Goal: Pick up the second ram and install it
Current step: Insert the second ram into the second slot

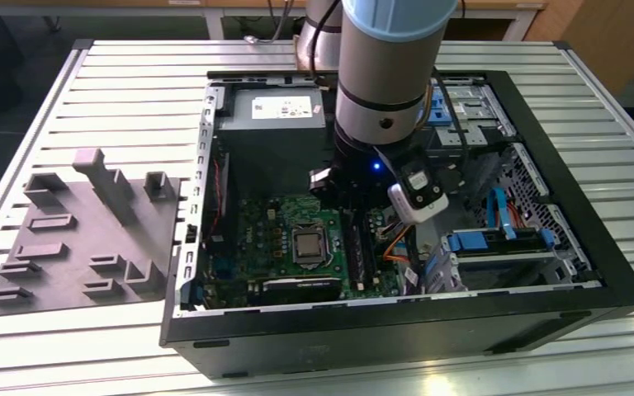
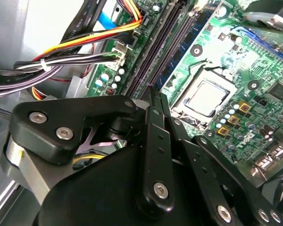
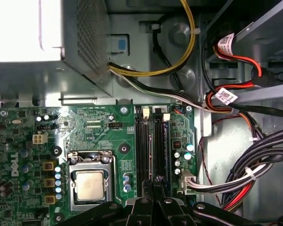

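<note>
From my station, the exterior view ran from the grey moulded fixture plate (image 1: 80, 239), lying on the slatted tabletop (image 1: 130, 82) at that view's left, to the open computer case (image 1: 405, 322) beside it. Inside the case lay the green motherboard (image 1: 273, 239) with its CPU socket (image 1: 309, 245), and the arm (image 1: 389, 74) reached down over the memory slots (image 1: 358, 247) toward the exterior view's right of that socket. In both wrist views the hand (image 3: 154, 197) hung just above the slots (image 3: 151, 150), its fingers (image 2: 155, 136) drawn together with no gap I could see. I could not make out the second ram with any certainty; the long dark slots (image 2: 162, 47) looked alike. Bundled cables (image 3: 254, 174) ran beside the board.
</note>
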You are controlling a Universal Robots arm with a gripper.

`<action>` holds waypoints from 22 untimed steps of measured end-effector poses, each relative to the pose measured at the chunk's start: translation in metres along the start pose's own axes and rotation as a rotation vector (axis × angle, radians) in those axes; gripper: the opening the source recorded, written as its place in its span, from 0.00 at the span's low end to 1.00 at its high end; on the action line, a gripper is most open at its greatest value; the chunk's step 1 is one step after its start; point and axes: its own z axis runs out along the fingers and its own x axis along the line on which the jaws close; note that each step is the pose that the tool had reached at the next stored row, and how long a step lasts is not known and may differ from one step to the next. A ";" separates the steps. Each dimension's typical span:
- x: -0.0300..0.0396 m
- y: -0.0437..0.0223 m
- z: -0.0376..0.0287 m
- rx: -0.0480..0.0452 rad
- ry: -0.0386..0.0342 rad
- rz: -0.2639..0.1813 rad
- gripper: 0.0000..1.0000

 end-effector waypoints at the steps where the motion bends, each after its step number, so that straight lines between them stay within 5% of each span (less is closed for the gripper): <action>1: -0.0006 0.0000 0.0000 0.0001 0.0000 0.000 0.11; 22: -0.0004 0.0036 0.0027 -0.0079 0.0005 -0.003 0.11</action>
